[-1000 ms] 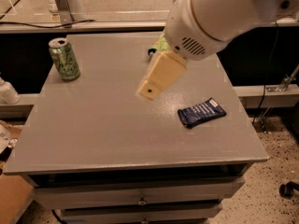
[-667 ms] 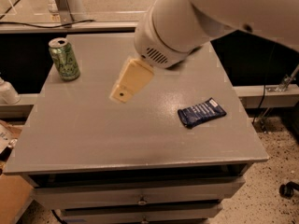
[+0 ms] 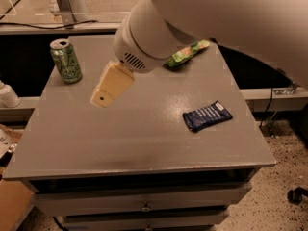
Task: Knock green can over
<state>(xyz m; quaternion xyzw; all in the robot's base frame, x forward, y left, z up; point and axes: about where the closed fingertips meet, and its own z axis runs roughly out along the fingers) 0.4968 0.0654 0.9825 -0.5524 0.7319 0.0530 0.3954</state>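
Observation:
The green can (image 3: 66, 60) stands upright near the back left corner of the grey table (image 3: 144, 138). It is light green with darker print and a silver top. My gripper (image 3: 107, 89) is a cream-coloured block at the end of the large white arm. It hangs above the table, to the right of the can and a little nearer the front, apart from it.
A green snack bag (image 3: 188, 53) lies at the back of the table, partly hidden by the arm. A dark blue packet (image 3: 207, 115) lies at the right. Drawers sit under the table's front edge. A cardboard box (image 3: 9, 196) is on the floor at left.
The arm and gripper have moved left across the table toward the can. The can, bag and packet have not moved.

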